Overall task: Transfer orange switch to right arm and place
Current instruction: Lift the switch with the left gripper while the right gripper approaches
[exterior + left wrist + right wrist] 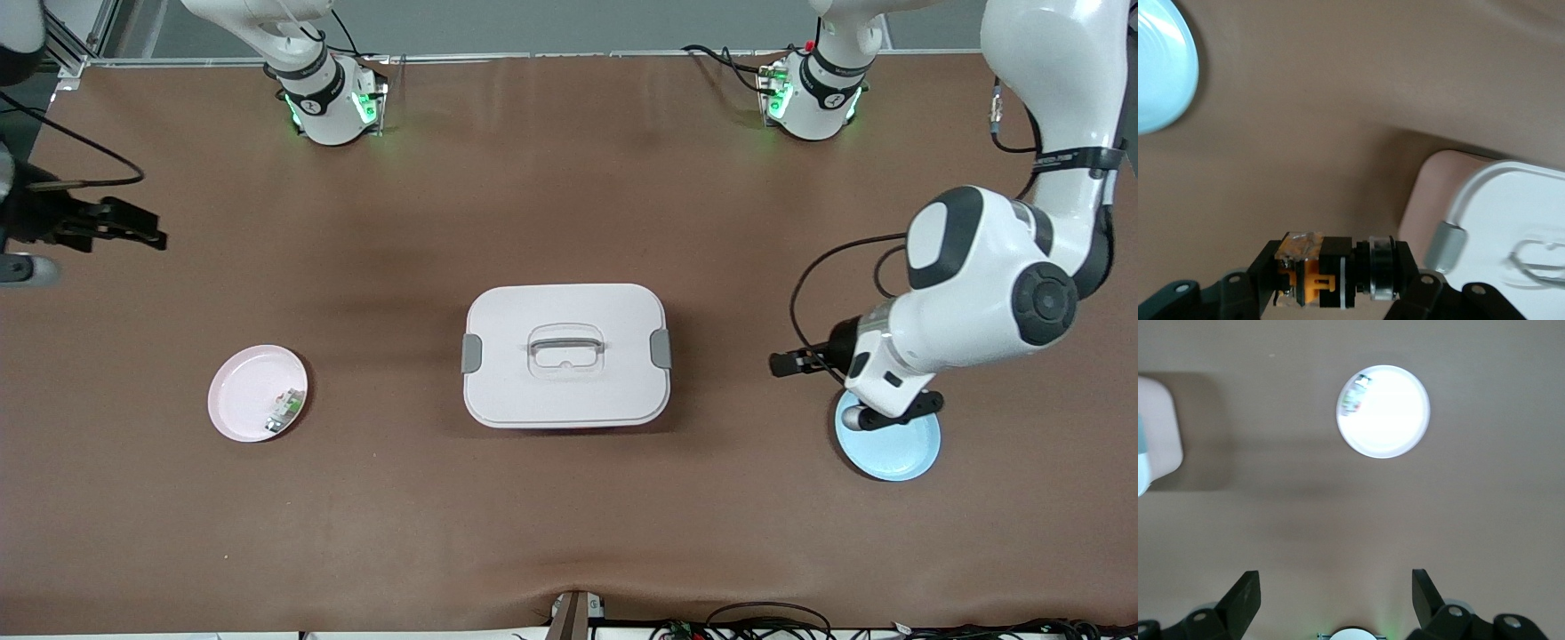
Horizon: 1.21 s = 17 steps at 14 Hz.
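In the left wrist view the orange switch (1313, 277), a small black cylinder with orange parts and a clear ring, lies crosswise between the fingers of my left gripper (1336, 280), which is shut on it. In the front view that left gripper (784, 363) hangs over bare table between the white lidded box (566, 354) and the light blue plate (893, 444). My right gripper (142, 233) is up over the right arm's end of the table. It stands open and empty (1335, 597), looking down toward the pink plate (1383, 411).
The pink plate (244, 391) holds a small green-and-white flat part (284, 411). The white box with grey latches and a handle sits mid-table and also shows in the left wrist view (1511, 227). Brown table surface surrounds everything.
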Each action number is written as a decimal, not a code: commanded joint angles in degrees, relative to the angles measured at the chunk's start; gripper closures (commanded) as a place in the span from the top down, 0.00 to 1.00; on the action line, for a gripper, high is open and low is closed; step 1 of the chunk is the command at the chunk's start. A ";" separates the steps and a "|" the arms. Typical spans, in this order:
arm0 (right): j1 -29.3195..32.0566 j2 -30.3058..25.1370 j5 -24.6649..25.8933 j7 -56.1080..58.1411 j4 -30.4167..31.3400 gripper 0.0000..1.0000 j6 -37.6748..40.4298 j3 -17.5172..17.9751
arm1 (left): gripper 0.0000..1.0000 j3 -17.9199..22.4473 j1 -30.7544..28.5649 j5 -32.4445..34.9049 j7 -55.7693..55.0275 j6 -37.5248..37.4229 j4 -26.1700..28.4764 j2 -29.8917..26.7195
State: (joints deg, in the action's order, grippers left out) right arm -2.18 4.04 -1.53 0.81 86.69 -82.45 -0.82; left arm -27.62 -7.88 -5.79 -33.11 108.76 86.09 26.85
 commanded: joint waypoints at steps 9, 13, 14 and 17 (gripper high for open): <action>-7.48 -0.61 -25.77 -14.44 11.46 1.00 -13.58 -0.15 | 0.00 -10.08 8.22 -3.44 -43.59 -0.56 -6.79 2.76; -11.44 -2.45 -32.18 -14.61 19.64 1.00 -25.37 -0.15 | 0.00 -10.00 12.19 -8.00 -50.90 0.22 -8.92 5.84; -11.53 -2.98 -36.13 -14.79 21.49 1.00 -27.04 -0.15 | 0.00 -10.00 13.15 -8.53 -52.39 0.23 -8.92 6.02; -14.42 -5.09 -39.86 -16.63 26.33 1.00 -33.45 -0.15 | 0.00 -9.82 13.33 -15.89 -55.74 1.19 -8.92 7.07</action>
State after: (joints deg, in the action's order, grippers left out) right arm -14.18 3.06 -39.22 -13.75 107.84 -111.89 -0.49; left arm -37.64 5.01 -17.56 -86.67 109.66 79.00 32.65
